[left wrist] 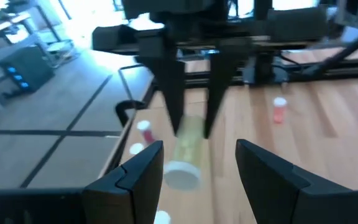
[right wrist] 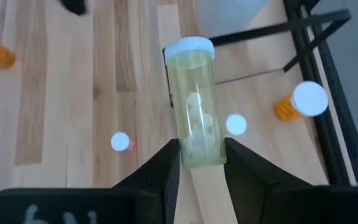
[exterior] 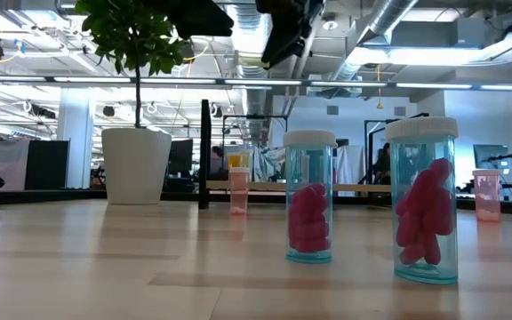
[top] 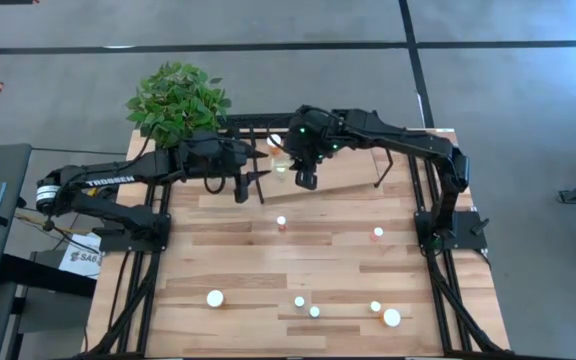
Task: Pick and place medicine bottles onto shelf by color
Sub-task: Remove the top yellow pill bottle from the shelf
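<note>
The right gripper [right wrist: 201, 155] fingers pinch only the base of a pale bottle [right wrist: 196, 106] above the far shelf [top: 358, 168], so it may pivot loose; left gripper [left wrist: 197, 168] hovers half-spread, empty.

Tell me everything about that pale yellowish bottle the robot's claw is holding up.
The pale yellow-green bottle is a clear plastic cylinder with a round white cap and pale pills inside. The right gripper pinches its bottom end between two dark fingers, cap pointing away. It hangs in the air over the shelf at the table's far side; nothing else touches it.
</note>
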### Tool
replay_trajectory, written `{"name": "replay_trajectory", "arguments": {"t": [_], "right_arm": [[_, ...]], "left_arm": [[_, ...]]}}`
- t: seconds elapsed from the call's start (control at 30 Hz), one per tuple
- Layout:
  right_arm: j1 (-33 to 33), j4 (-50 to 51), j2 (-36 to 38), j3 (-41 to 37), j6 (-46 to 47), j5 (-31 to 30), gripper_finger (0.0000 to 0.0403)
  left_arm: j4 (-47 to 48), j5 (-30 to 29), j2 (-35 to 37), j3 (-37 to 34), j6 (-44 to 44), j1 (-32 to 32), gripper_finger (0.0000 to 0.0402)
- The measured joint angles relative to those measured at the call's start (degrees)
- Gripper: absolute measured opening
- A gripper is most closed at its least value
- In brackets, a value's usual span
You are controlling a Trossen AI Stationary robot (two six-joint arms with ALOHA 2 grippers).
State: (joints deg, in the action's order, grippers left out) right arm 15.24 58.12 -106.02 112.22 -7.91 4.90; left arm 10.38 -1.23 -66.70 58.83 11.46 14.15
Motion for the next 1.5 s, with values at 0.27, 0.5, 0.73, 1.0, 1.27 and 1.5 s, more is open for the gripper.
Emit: {"name": "replay_trajectory", "arguments": {"t": [0.27,0.5,0.73,1.0,1.27,1.5], "right_arm": [[-0.7,-3.6,0.0,0.7,-0.2,0.1,0.0133],[-0.5,-3.8,-0.1,2.4,-0.6,0.1,0.0134],[-0.9,-3.9,-0.1,3.9,-2.6,0.1,0.0134],[-1.3,-3.8,-0.1,4.7,-2.6,0.1,0.0133],[-1.8,-3.8,-0.1,4.7,-3.1,0.2,0.0133],[-1.7,-3.7,-0.1,4.7,-3.4,0.2,0.0136]], "left_arm": [[-1.0,-2.7,0.0,0.0,-1.6,0.0,0.0208],[-1.3,-4.1,0.0,0.0,-4.0,0.0,0.0265],[-1.3,-2.8,0.0,0.0,-4.2,0.0,0.0282],[-1.3,-2.9,0.0,0.0,-4.4,0.0,0.0271],[-1.3,-2.9,0.0,0.0,-5.8,0.0,0.0195],[-1.0,-2.2,0.0,0.0,-6.6,0.0,0.0115]]}}
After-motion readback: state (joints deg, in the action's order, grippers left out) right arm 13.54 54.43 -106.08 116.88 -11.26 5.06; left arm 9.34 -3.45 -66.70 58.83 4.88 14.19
